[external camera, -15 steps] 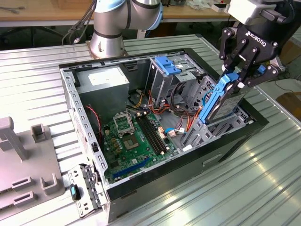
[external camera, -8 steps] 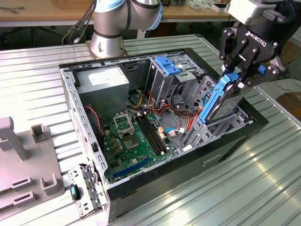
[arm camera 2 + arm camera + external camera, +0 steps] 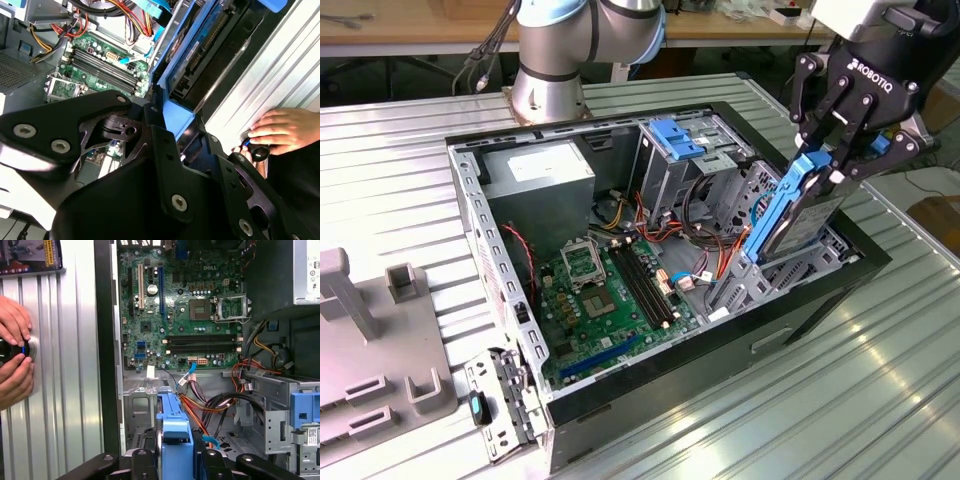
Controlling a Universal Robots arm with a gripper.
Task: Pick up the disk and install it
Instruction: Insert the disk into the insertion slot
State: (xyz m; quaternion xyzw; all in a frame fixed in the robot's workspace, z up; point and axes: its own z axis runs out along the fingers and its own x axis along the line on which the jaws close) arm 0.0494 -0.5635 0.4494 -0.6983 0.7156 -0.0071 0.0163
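Disk (image 3: 790,215): in the gripper's hold, blue carrier edge toward the exterior view's left, grey body behind it.
Tilt: steep, upper end toward the exterior view's right and outside the case (image 3: 650,375), lower end down inside it at the bay (image 3: 760,285).
Likely reason for the tilt: the bay sits at the case's corner beside the wall, so going in low end first suits a slide down into it.
Gripper (image 3: 825,160): above the case rim, gripping the upper end and so leaving the low end free.
Jaws: narrow, clamped on the carrier's upper end, one finger on each side of the blue frame; both wrist views show the blue frame between the black fingers.
Seating: judged not home yet, as most of the disk stands above the bay.
Cables (image 3: 200,402): orange and black, looped just beside the low end; a snag risk, I judge.
Cage (image 3: 675,175): grey, blue latch (image 3: 675,135) on top, apart from the disk.
Board (image 3: 610,290): flat on the case floor, untouched.
Hands (image 3: 15,375): a person's, on a dark knob (image 3: 22,349) on the ribbed table (image 3: 840,400), outside the case.
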